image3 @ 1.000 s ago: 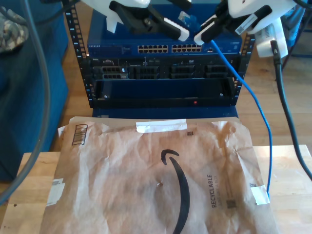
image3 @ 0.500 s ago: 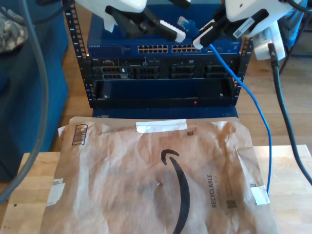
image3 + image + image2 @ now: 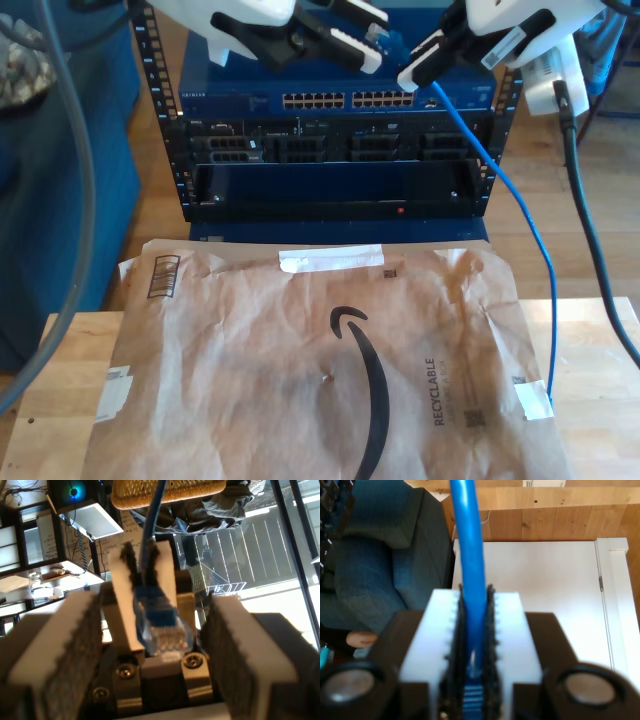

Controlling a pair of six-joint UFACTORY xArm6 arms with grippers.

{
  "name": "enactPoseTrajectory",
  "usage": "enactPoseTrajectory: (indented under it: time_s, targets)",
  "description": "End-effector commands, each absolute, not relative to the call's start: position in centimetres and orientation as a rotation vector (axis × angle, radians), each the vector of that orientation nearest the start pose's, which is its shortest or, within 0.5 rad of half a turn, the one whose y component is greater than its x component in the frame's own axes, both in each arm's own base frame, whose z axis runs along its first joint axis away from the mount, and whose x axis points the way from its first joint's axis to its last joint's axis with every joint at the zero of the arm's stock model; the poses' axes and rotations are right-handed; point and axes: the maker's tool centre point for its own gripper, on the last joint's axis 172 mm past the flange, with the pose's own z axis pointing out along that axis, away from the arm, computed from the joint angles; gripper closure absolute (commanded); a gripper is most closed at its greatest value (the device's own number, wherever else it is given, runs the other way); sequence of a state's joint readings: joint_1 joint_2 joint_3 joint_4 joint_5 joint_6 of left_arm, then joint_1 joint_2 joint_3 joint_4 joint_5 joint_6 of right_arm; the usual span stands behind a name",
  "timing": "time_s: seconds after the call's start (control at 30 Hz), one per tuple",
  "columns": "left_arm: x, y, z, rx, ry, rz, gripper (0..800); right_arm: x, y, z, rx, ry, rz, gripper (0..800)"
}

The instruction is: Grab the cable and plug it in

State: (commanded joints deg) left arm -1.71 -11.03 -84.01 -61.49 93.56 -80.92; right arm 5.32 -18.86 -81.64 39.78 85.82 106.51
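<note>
Fingers (image 3: 507, 645) around one cable (image 3: 469, 555)

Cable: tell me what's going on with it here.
My second gripper is shut on the cable just behind its plug and holds it up in front of the rack. My first gripper is open, with its pads on either side of the plug and not closed on it. The plug is not yet in a port.

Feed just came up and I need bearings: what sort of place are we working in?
Probably a lab or home office set up for network work: a small rack carrying a switch with rows of ports, a blue cable and a wooden table covered by a paper mailer.
</note>
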Motion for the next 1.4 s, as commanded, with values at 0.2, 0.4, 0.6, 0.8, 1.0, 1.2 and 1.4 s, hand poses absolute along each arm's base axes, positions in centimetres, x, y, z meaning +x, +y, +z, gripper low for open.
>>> enactPoseTrajectory:
  time_s: [0.2,0.4,0.6,0.8,1.0,1.2,1.4]
  targets:
    - [39.5,-25.2,53.9,1.747,1.31,-0.835,518,39.5,20.6,51.0,-1.618,1.892,0.572,792]
    - [39.5,-25.2,53.9,1.747,1.31,-0.835,568,39.5,20.6,51.0,-1.62,1.891,0.573,792]
    - [39.5,-25.2,53.9,1.748,1.311,-0.835,646,39.5,20.6,51.0,-1.619,1.891,0.572,791]
    - [39.6,-25.1,54.0,1.743,1.311,-0.835,660,39.5,20.6,51.0,-1.619,1.892,0.573,791]
    - [39.6,-25.1,53.9,1.741,1.313,-0.835,761,39.9,20.7,50.8,-1.618,1.897,0.577,790]
    - [39.6,-25.1,53.8,1.74,1.316,-0.837,784,39.8,20.7,50.9,-1.618,1.893,0.577,130]
    - [40.1,-24.5,53.5,1.713,1.35,-0.839,791,39.7,20.0,54.4,-1.667,1.767,0.455,0]
